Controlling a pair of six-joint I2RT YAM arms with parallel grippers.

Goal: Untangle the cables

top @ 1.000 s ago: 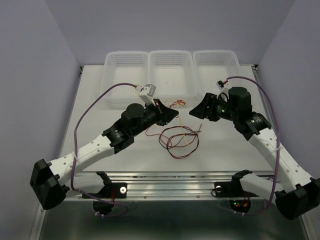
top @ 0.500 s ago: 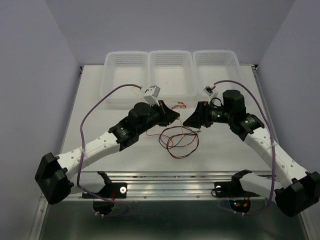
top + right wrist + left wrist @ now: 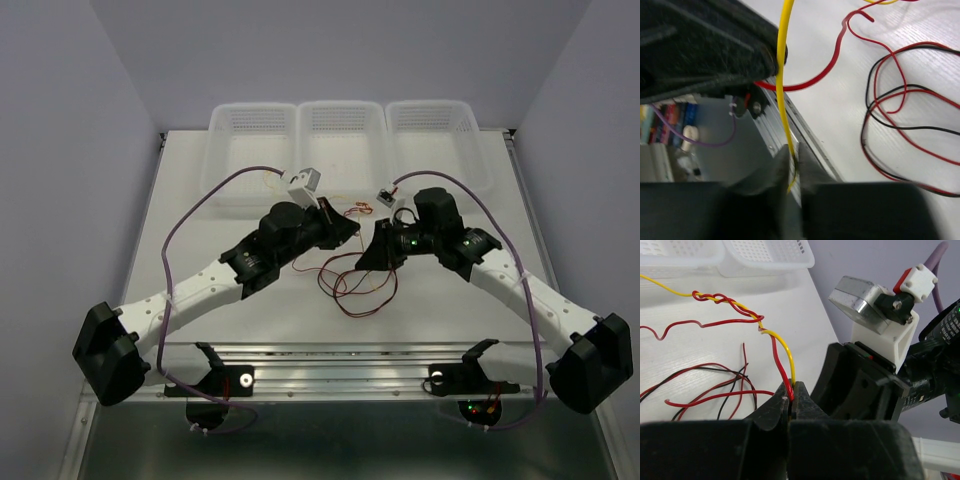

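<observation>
The cables (image 3: 362,288) lie in loose red, black and yellow loops at mid-table. My left gripper (image 3: 351,231) is shut on a red cable (image 3: 778,360) and a yellow cable (image 3: 786,354) side by side, which rise from its tips (image 3: 791,390) to a twisted stretch (image 3: 725,301). Right beside it, my right gripper (image 3: 370,257) has its jaws (image 3: 792,152) shut on the yellow cable (image 3: 781,75) alone. Red and black loops (image 3: 900,100) rest on the table past it. The left gripper's black body (image 3: 705,45) fills the upper left of the right wrist view.
Three white mesh baskets (image 3: 255,130) (image 3: 345,128) (image 3: 435,125) stand in a row along the table's far edge. The metal rail of the table's near edge (image 3: 805,130) shows in the background of the right wrist view. Purple arm cables (image 3: 190,215) arc above both arms.
My right gripper has moved left, close to the left gripper, and shut on the yellow cable; it was open before. The left gripper kept its hold and shifted slightly.
</observation>
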